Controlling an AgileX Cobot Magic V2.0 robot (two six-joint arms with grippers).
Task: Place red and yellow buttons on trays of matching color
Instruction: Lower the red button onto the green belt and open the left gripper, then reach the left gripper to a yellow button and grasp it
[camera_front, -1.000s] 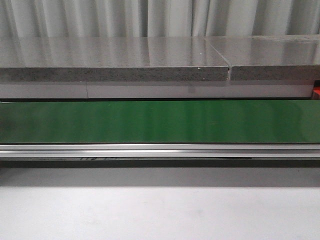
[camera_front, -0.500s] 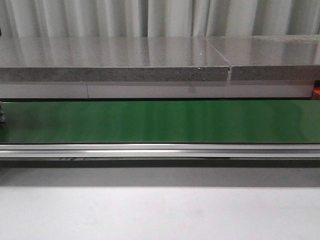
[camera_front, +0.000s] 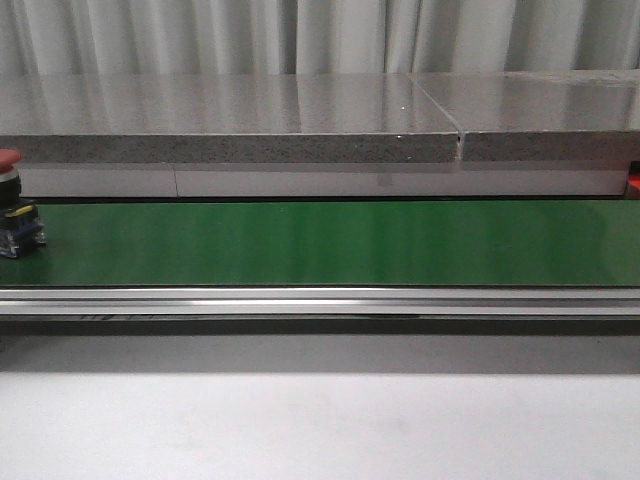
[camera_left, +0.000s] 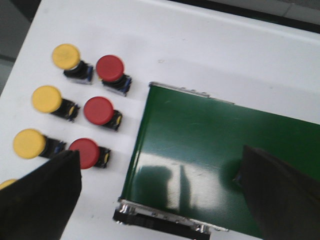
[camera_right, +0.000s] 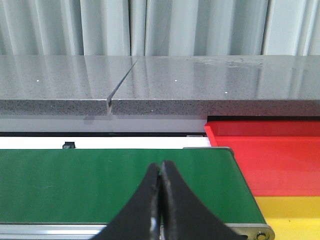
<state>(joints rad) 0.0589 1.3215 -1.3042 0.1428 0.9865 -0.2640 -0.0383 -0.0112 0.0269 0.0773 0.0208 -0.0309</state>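
A red mushroom-head push button on a dark base (camera_front: 14, 203) stands upright at the far left end of the long green conveyor belt (camera_front: 330, 243) in the front view, half cut by the frame edge. From the left wrist camera, the left gripper (camera_left: 160, 190) hangs over that end of the belt with its two dark fingers (camera_left: 42, 200) spread wide apart and nothing between them; beside the belt's end, on the white desk (camera_left: 210, 50), wait a column of round yellow push buttons (camera_left: 47, 99) and a column of red push buttons (camera_left: 99, 110). The right gripper (camera_right: 160, 200) hovers low over the belt's other end, its fingers pressed together and empty, with the flat red plastic tray (camera_right: 270, 160) just past the belt's end and the yellow tray (camera_right: 295, 215) beside it. The step in hand looks like feeding: one red button is loaded and has yet to reach the sorting end. The next move likely calls for the right fingers to part, wait for the button to come within reach, close around its base and set it on the red tray.
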